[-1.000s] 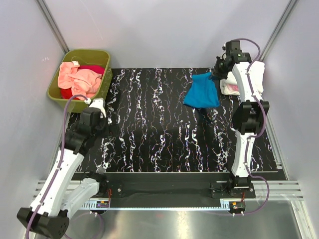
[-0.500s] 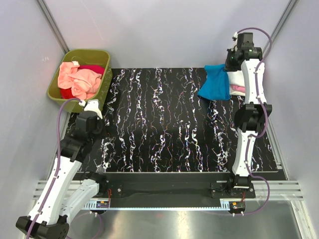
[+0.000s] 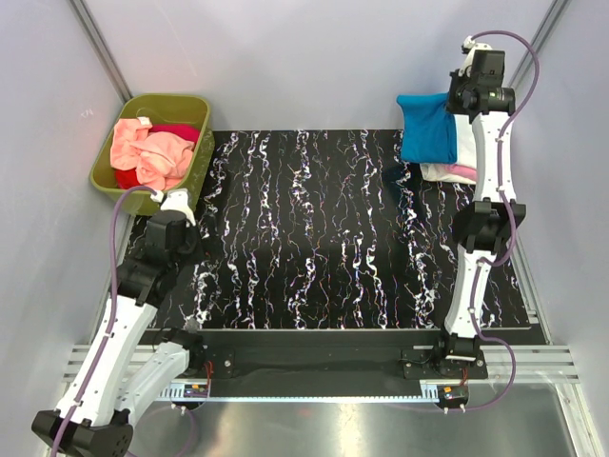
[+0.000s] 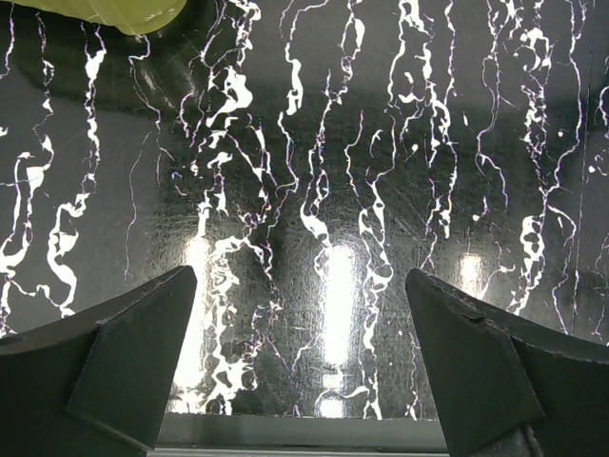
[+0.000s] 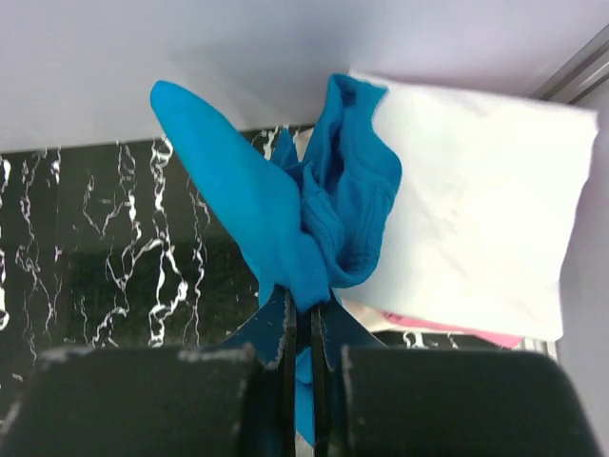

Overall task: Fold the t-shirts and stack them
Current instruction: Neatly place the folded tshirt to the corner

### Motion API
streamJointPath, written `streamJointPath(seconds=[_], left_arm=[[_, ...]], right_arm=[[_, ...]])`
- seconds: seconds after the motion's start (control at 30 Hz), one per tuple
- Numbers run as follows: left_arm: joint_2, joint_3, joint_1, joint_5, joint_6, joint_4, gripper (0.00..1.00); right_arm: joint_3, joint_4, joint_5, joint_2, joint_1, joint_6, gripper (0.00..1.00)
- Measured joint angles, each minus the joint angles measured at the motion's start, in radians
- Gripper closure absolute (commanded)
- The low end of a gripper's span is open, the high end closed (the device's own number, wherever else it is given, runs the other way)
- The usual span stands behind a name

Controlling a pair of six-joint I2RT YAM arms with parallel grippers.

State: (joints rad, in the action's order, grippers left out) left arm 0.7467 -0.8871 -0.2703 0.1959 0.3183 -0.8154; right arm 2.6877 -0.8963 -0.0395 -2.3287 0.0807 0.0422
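Observation:
My right gripper (image 3: 457, 103) is shut on the folded bright blue t-shirt (image 3: 428, 128) and holds it at the far right, over a stack with a cream-white shirt (image 3: 445, 172) and a pink one (image 3: 464, 171). In the right wrist view the blue shirt (image 5: 295, 219) bunches out of my gripper (image 5: 304, 309), beside the white shirt (image 5: 476, 209) with a pink edge (image 5: 457, 330) under it. My left gripper (image 4: 303, 319) is open and empty above the mat (image 4: 314, 171). Salmon-peach (image 3: 147, 152) and red (image 3: 176, 131) shirts lie in the tub.
The olive-green tub (image 3: 195, 167) stands at the far left corner, its edge in the left wrist view (image 4: 114, 11). The black marbled mat (image 3: 314, 238) covers the table. Grey walls close in on both sides and the back.
My right gripper has carried the blue shirt up and to the far right, from over the mat to above the white and pink stack. The left arm has shifted slightly.

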Motion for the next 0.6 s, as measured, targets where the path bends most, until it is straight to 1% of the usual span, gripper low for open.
streamJointPath(seconds=[0.3, 0.6], left_arm=[[0.0, 0.0, 0.018, 0.002, 0.003, 0.0, 0.01], [0.0, 0.003, 0.028, 0.002, 0.003, 0.001, 0.01]], right_arm=[[0.026, 0.051, 0.0, 0.056, 0.026, 0.006, 1.0], [0.025, 0.069, -0.037, 0.112, 0.108, -0.021, 1.0]])
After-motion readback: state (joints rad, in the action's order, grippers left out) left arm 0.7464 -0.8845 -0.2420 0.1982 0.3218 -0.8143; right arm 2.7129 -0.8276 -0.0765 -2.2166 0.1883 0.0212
